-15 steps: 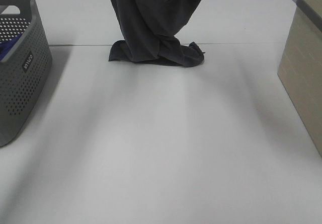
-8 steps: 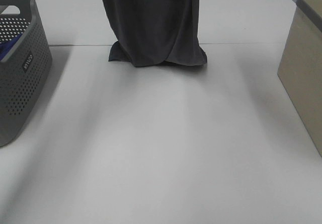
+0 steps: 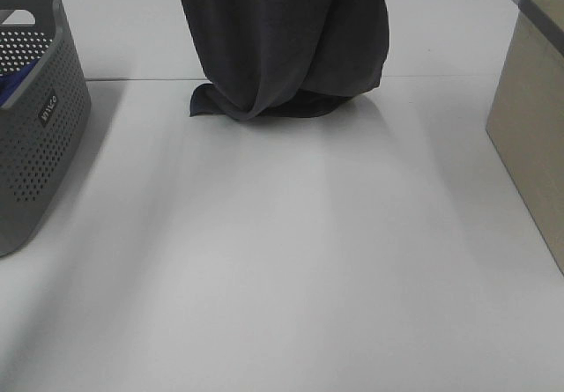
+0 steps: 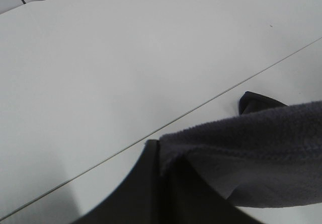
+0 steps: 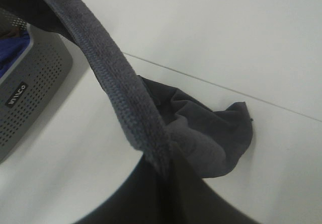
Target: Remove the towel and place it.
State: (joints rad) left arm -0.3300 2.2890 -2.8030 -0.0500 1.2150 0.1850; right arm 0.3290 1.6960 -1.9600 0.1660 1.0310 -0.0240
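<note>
- Towel (image 3: 282,48) hangs as a dark curtain at 12 o'clock of the table (image 3: 282,260). Its lower end is bunched on the surface, and its upper part runs out of the top of the high view.
- The left gripper (image 4: 160,156) is closed on the towel's top edge, with fuzzy cloth coming straight out of the pinched jaws.
- The right gripper (image 5: 163,166) is likewise clamped shut on the hem, which arcs away from it as a thick rolled band.
- Neither gripper shows in the high view; both sit above the towel, so the cloth lies straight below them.
- The held edge seems to run from 9 to 3 o'clock between the two grips, while the towel's long axis drops vertically to the table. The load looks shared, with neither arm nearer.
- The crumpled tail touches the table just on the near side of the seam (image 3: 132,79), with one corner poking out towards 9 o'clock.
- The basket (image 3: 40,119), with a blue cloth (image 3: 7,88) inside, stands at 9 o'clock, well apart from the towel. A beige bin (image 3: 529,145) stands at 3 o'clock, also well apart.
- Between them the table is bare from the towel towards 6 o'clock, the widest room for laying the cloth down.
- Likely next step: draw the held edge towards 6 o'clock while lowering it, so the tail unfolds rather than piling up.
- The risk is a fold trapped under the bunched end.
</note>
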